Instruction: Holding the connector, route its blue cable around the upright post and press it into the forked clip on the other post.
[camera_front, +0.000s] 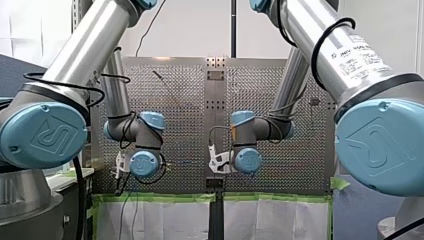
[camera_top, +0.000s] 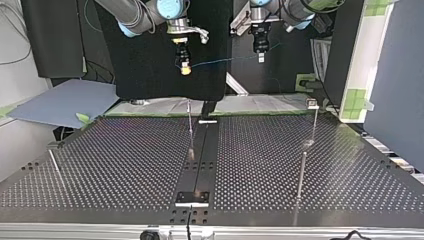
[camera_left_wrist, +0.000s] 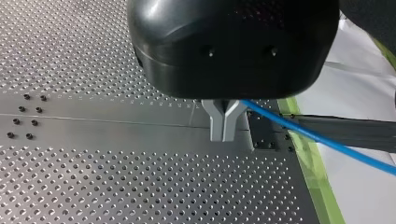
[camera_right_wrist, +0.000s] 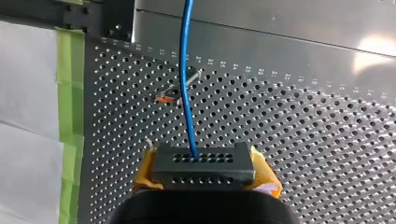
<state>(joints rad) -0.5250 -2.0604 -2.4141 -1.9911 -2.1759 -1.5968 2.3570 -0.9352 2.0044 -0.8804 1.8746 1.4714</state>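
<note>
So the connector (camera_right_wrist: 203, 165) is a black block with rows of holes. My right gripper (camera_right_wrist: 204, 171) has it squeezed between its yellow pads (camera_right_wrist: 264, 176), with the blue cable (camera_right_wrist: 185, 70) coming out of the front face and running straight ahead. Over in the left wrist view, my left gripper (camera_left_wrist: 224, 126) has its metal fingers pressed together. The cable comes out right at their base, so it looks pinched there, though I can't see the contact itself.

From across the table (camera_top: 125, 165), both grippers hang high over the far edge, with the cable stretched thin between them and well clear of everything below. My read is that routing hasn't started yet.

Next up is probably bringing the connector down and swinging it around the thin middle post (camera_top: 190, 127), then over toward the post with the clip (camera_top: 312, 104) at that view's right. The clip is too small to make out the fork, but nothing's in it yet.
</note>
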